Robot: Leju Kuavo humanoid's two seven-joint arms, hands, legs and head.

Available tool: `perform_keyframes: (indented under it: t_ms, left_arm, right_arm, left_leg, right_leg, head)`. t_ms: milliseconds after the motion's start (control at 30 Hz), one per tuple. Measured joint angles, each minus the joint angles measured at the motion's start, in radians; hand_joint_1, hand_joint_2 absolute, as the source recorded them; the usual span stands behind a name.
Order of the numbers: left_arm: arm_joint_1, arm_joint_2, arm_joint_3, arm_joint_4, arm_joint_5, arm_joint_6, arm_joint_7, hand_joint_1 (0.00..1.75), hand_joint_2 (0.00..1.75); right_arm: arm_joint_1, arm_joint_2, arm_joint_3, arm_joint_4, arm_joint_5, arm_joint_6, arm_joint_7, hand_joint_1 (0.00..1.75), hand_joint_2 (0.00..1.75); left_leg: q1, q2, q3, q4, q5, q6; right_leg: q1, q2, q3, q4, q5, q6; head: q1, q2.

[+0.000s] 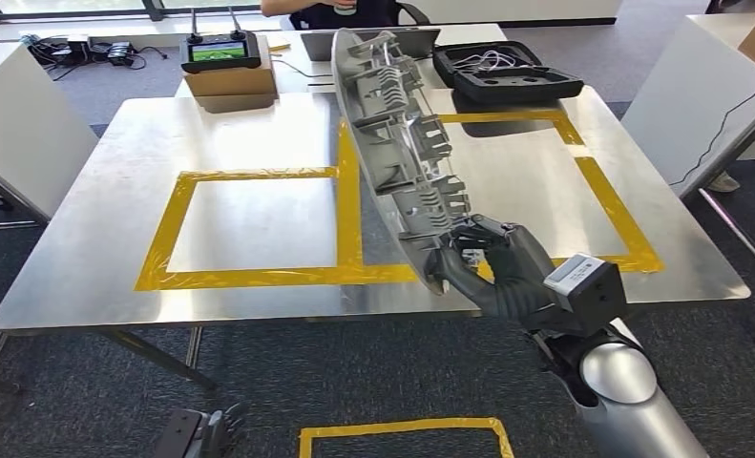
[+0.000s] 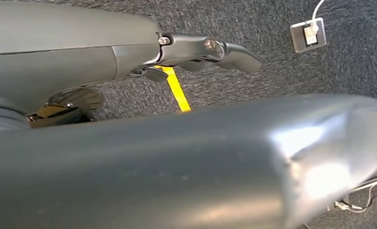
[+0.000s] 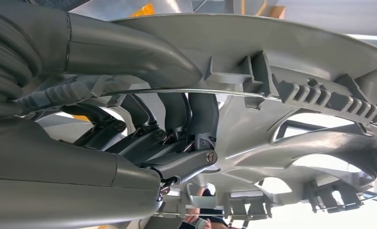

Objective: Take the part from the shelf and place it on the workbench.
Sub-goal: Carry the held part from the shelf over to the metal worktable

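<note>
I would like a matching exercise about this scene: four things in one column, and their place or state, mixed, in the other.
Things:
1. grey part
2. remote controller
3. black case
4. left hand

Places or states:
A. lying open at the table's far edge
B. hanging low beside the floor
C. on a cardboard box
D. held by the right hand above the table

Pairs: 1-D, 2-C, 3-A, 4-B

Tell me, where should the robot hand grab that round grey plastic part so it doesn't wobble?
Probably nearer the middle of the round grey part, coming from its open ribbed side, where fingers can hook a rib. Right now the right robot hand holds only the near edge, so the rest of it juts out over the workbench and could swing.
</note>
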Motion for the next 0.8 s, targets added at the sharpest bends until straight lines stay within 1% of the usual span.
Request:
perform_keyframes:
  t_ms: [300, 433, 533, 667, 800]
  left_arm:
    - [0.0, 0.0, 0.011, 0.0, -0.005, 0.0, 0.0, 0.0, 0.0]
    - [-0.002, 0.0, 0.012, -0.003, -0.023, -0.004, 0.006, 0.0, 0.0]
    - [-0.009, 0.0, 0.012, -0.007, -0.038, -0.008, 0.016, 0.0, 0.0]
    - [-0.021, -0.001, 0.012, -0.015, -0.058, -0.015, 0.025, 0.0, 0.0]
    - [-0.027, -0.002, 0.012, -0.023, -0.075, -0.023, 0.033, 0.0, 0.0]
  right_arm:
    - [0.0, 0.0, 0.001, 0.0, 0.026, -0.004, 0.005, 1.75, 1.75]
    - [-0.016, 0.0, 0.006, 0.001, 0.103, -0.028, 0.037, 1.75, 1.75]
    - [-0.06, 0.0, 0.021, 0.013, 0.192, -0.052, 0.077, 1.75, 1.75]
    - [-0.145, 0.0, 0.057, 0.064, 0.307, -0.078, 0.123, 1.75, 1.75]
    - [-0.226, -0.001, 0.092, 0.145, 0.367, -0.099, 0.147, 1.75, 1.75]
  left_leg:
    - [0.0, 0.0, 0.0, 0.0, 0.0, 0.0]
    - [0.0, 0.0, 0.0, 0.0, 0.0, 0.0]
    - [0.0, 0.0, 0.0, 0.0, 0.0, 0.0]
    - [0.0, 0.0, 0.0, 0.0, 0.001, 0.0]
    - [0.0, 0.0, 0.0, 0.001, 0.002, 0.0]
  right_leg:
    - [0.0, 0.0, 0.0, 0.0, 0.0, 0.0]
    - [0.0, 0.0, 0.0, 0.0, 0.0, 0.0]
    - [0.0, 0.0, 0.001, 0.0, 0.001, 0.001]
    - [0.0, 0.0, 0.001, 0.0, 0.001, 0.001]
    - [0.0, 0.0, 0.001, 0.0, 0.001, 0.001]
  head:
    - [0.0, 0.0]
    - [0.0, 0.0]
    - [0.0, 0.0]
    - [0.0, 0.0]
    - [0.0, 0.0]
